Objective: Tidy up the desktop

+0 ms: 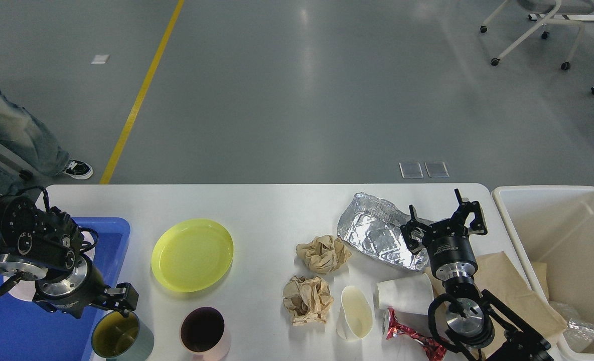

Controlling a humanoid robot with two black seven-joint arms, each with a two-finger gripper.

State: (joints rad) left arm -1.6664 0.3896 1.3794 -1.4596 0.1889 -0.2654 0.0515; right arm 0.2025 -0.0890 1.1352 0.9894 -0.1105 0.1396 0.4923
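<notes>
The white desktop [277, 210] carries a yellow plate [192, 254], a green-rimmed cup [121, 342], a pink cup with a dark inside [202, 332], two balls of brown paper [323, 253] [307, 300], a crushed foil tray [375, 233], two tipped white paper cups [355, 313] [404, 293] and a red wrapper [410, 337]. My left gripper [86, 307] is open and empty, low over the tray's right edge, just above and left of the green-rimmed cup. My right gripper [442, 224] is open and empty, at the foil tray's right edge.
A blue tray [6, 331] lies at the left with a white plate [13, 292] mostly hidden under my left arm. A beige bin [507, 200] stands at the right with scraps inside. A brown paper bag [510, 291] lies under my right arm. A person's legs [16, 135] stand at the far left.
</notes>
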